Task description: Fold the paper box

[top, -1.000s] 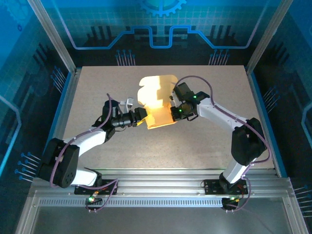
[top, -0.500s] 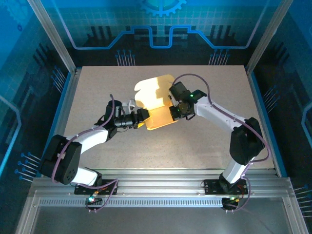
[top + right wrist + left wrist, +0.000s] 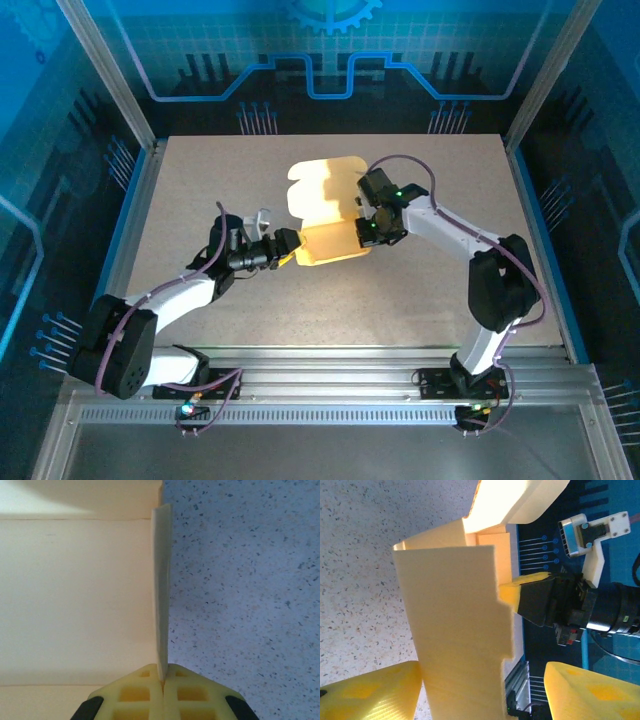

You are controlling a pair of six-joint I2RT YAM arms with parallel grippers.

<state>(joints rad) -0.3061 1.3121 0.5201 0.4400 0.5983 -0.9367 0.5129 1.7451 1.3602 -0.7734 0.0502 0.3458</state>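
Observation:
The paper box [image 3: 330, 215] is a pale yellow-tan, half-folded sheet at the table's middle, with one tall flap [image 3: 322, 183] standing up at the back. My right gripper [image 3: 362, 232] holds its right side. In the right wrist view its fingers [image 3: 135, 695] are shut on a thin upright wall [image 3: 161, 600]. My left gripper [image 3: 285, 247] is at the box's left end. In the left wrist view its fingers [image 3: 370, 690] stand wide open, with a notched panel [image 3: 455, 630] between them, close to the left one. The right gripper's fingertip [image 3: 520, 591] shows behind that panel.
The speckled table [image 3: 250, 300] has free room on all sides of the box. Metal rails [image 3: 330, 365] run along the near edge and blue walls [image 3: 130, 200] fence the sides.
The box swung a little left and then back right, ending slightly nearer. My left gripper slid down and left along the box's end. The right gripper kept its grip.

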